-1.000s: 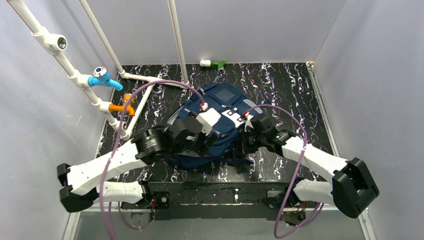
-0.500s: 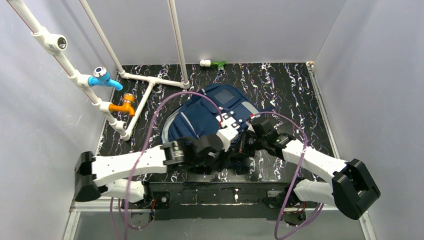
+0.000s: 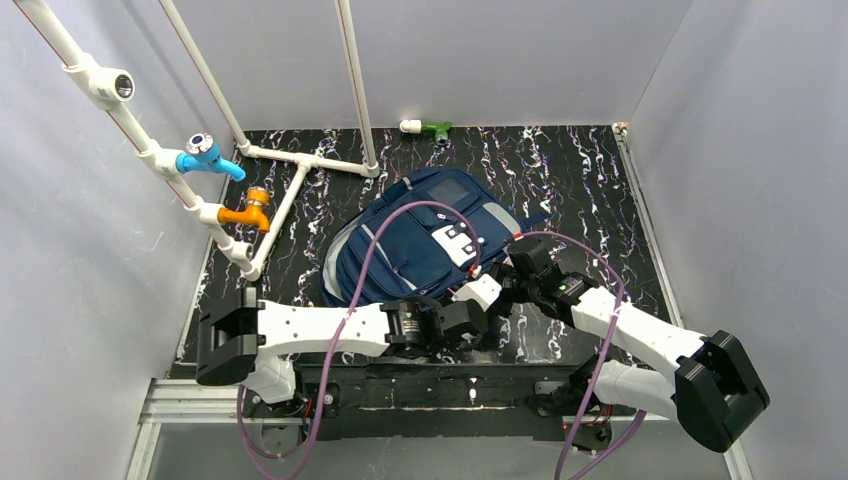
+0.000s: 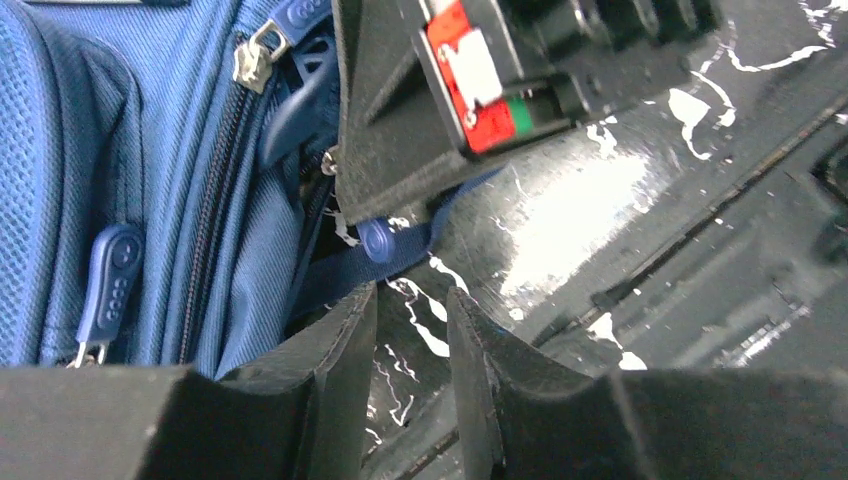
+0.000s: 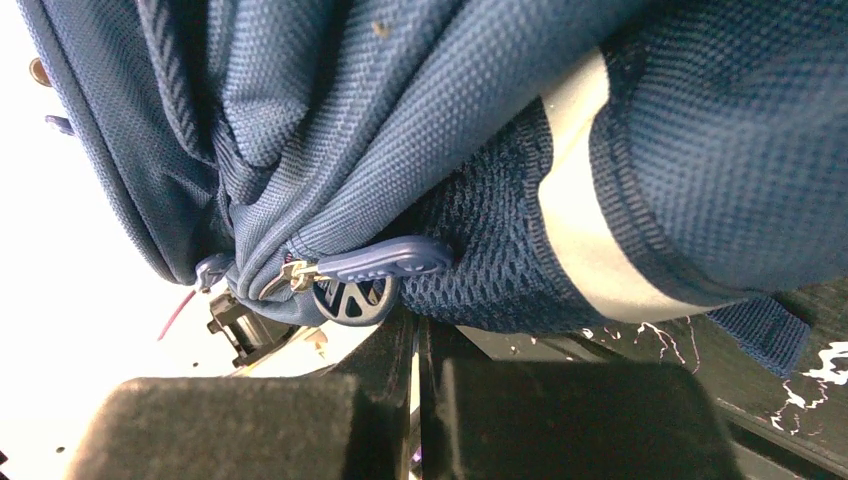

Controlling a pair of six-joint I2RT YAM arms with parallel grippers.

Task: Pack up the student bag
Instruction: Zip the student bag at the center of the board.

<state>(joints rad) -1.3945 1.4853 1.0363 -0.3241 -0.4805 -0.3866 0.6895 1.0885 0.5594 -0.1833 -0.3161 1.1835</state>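
By the student bag, left gripper extended rightward, right gripper alongside.

Unable to read marks on the white patch from above, or to see the near edge of the student bag beneath the left arm and right arm

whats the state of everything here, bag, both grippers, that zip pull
student bag, lying flat on the table, front up, fabric bunched by the right gripper
left gripper, slightly open, empty, just short of a blue strap
right gripper, jaws together at the bag's edge; whether fabric is pinched can't be told
zip pull, lying flat against the fabric, not gripped
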